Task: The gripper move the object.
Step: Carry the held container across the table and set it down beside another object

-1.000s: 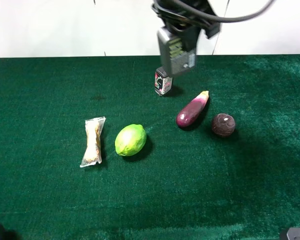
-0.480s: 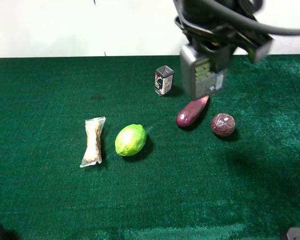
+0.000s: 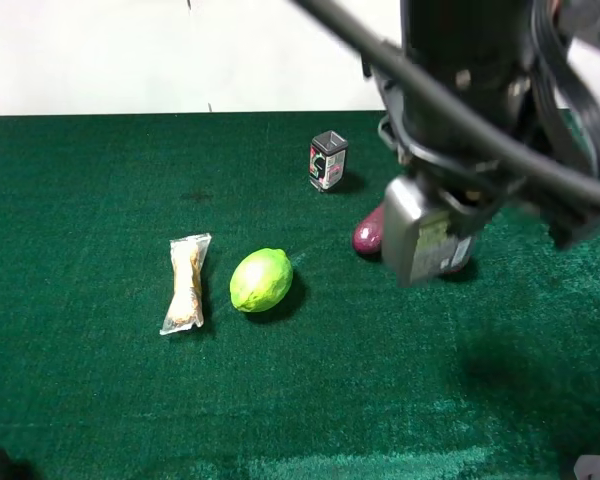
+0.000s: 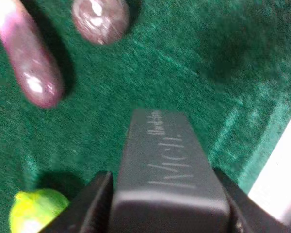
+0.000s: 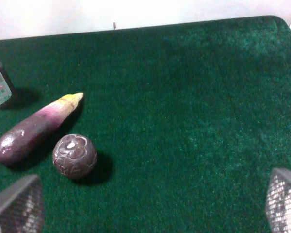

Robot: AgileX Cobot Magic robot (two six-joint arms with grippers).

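Note:
The object [image 3: 427,242], a grey box with light lettering, hangs in the air over the green cloth, in front of the purple eggplant [image 3: 367,235]. My left gripper [image 3: 438,203] is shut on it from above, on a bulky dark arm with black cables. In the left wrist view the box [image 4: 160,165] fills the space between the two dark fingers [image 4: 94,206]. In the right wrist view, my right gripper [image 5: 150,206] stands open and empty, high over the cloth.
A small black can [image 3: 327,160] stands at the back. A lime [image 3: 261,280] and a snack packet [image 3: 185,283] lie left of centre. A dark purple round fruit [image 5: 74,156] sits beside the eggplant [image 5: 34,128]. The cloth's edge [image 4: 269,145] shows near the box.
The left arm has carried the bottle from beside the black can forward and to the right, and it now covers part of the eggplant and the round fruit.

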